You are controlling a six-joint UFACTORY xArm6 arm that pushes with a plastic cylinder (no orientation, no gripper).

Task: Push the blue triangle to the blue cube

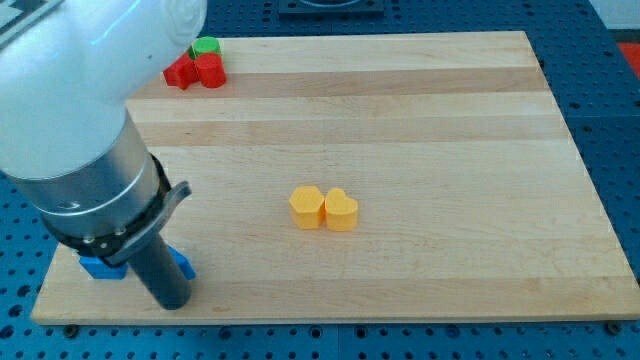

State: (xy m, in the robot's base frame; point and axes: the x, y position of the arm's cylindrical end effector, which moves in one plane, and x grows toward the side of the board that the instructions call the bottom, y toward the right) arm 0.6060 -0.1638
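Note:
Two bits of blue show at the view's bottom left, mostly hidden by my arm: one blue block left of the rod and another blue piece at the rod's right. Their shapes cannot be made out, so I cannot tell which is the triangle and which the cube. My dark rod comes down between them; its lower end is near the board's bottom edge, right beside the right blue piece.
Two yellow blocks sit side by side mid-board. At the view's top left, two red blocks and a green block cluster together. The wooden board ends just below the rod.

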